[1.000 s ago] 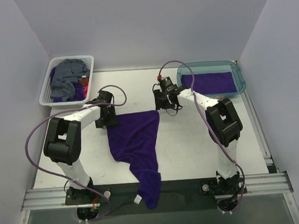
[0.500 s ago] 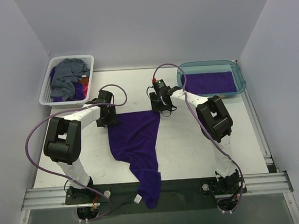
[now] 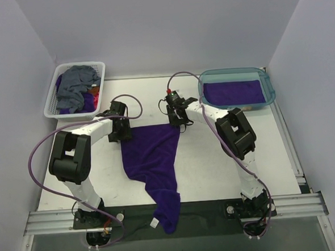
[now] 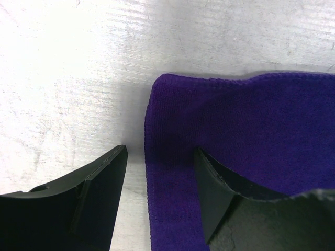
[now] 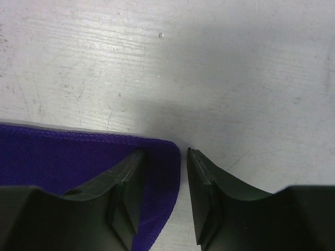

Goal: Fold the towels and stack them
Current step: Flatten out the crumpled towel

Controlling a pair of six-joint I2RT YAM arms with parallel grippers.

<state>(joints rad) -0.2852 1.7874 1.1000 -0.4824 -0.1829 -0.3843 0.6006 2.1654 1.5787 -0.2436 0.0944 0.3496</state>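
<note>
**Deep purple towel** (image 3: 152, 155): spread flat mid-bench, with a narrow tail hanging over the near edge. Judged soft, light and limp, so it should sag and drag rather than slip. Best held at the two far corners.

**Other towels:** a slate-grey heap (image 3: 74, 85) in the white basket (image 3: 98, 64), and one folded purple towel (image 3: 234, 93) in the teal tub (image 3: 232, 71).

**Left fingers** (image 4: 99, 188): apart, astride the far left corner.

**Right fingers** (image 5: 204, 188): narrowly apart at the far right corner, not pinching it.

**Walls** (image 3: 150, 30): plain and pale, close on three sides.

**Bench** (image 3: 215, 168): white, scuffed, smooth.
</note>
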